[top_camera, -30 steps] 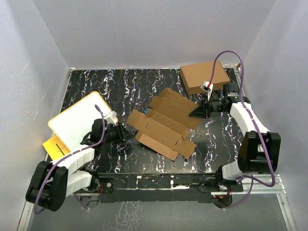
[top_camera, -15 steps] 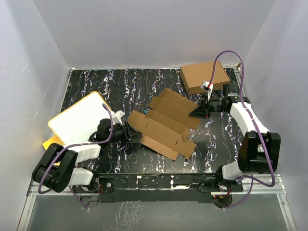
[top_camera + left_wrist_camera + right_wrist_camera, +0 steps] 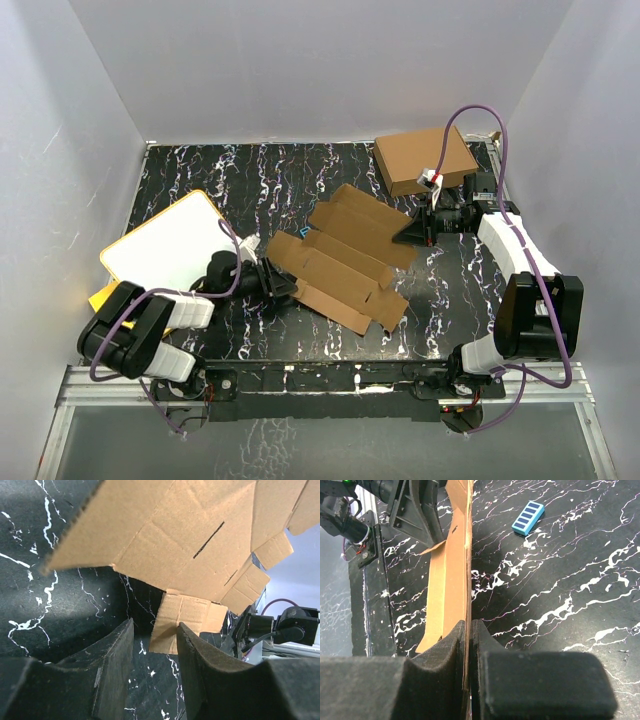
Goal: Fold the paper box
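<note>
Paper box (image 3: 345, 260) sprawls mostly flat on the surface, just near-left of the closed brown box (image 3: 425, 158), with flaps loose and no walls locked (early days, I'd say). Right tool (image 3: 469, 627) pinches the flap edge nearest that box. Left tool (image 3: 155, 630), spread and empty, noses at the sheet's end farthest from it.

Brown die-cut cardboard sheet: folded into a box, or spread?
The brown die-cut cardboard sheet is mostly spread: panels and flaps fan out over the black marbled table, enclosing nothing; its far-right edge is raised.
</note>
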`<state>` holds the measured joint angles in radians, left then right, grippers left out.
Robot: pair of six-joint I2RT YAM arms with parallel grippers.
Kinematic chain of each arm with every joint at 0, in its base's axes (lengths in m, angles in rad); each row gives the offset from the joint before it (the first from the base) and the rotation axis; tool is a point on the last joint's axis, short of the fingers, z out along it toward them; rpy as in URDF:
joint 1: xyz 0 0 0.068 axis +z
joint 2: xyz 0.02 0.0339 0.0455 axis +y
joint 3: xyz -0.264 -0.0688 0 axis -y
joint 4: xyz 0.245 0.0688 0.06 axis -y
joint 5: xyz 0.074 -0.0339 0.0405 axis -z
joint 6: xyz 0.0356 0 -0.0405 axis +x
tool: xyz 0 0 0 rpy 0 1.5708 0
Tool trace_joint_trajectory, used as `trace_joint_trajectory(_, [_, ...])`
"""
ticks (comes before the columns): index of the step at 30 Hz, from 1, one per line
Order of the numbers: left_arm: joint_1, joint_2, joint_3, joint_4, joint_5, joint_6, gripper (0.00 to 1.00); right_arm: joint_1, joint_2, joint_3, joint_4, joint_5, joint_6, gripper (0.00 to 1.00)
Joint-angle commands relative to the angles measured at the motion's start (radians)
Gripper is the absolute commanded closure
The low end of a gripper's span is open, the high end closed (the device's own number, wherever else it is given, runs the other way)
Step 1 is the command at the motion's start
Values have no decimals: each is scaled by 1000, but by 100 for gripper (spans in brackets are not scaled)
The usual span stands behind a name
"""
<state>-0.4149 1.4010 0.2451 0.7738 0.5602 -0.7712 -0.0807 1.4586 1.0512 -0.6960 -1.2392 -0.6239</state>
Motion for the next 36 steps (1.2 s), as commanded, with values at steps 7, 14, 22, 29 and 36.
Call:
trace_joint_trajectory(7, [-30, 108, -27, 198, 18, -50, 58, -7, -11, 15, 30, -83, -28, 92])
trace_joint_trajectory(14, [-36, 168, -53, 338, 16, -127, 59, -6, -3, 9, 45, -91, -8, 92])
trace_joint_trajectory(22, [-38, 214, -62, 461, 2, -221, 68, -6, 0, 6, 53, -97, 3, 92])
trace_joint_trajectory(29, [-46, 210, -50, 453, -9, -253, 74, -6, 3, 6, 55, -104, 6, 92])
trace_joint_trajectory(36, [-59, 200, -23, 321, -29, -231, 72, -7, 7, 4, 55, -114, 10, 92])
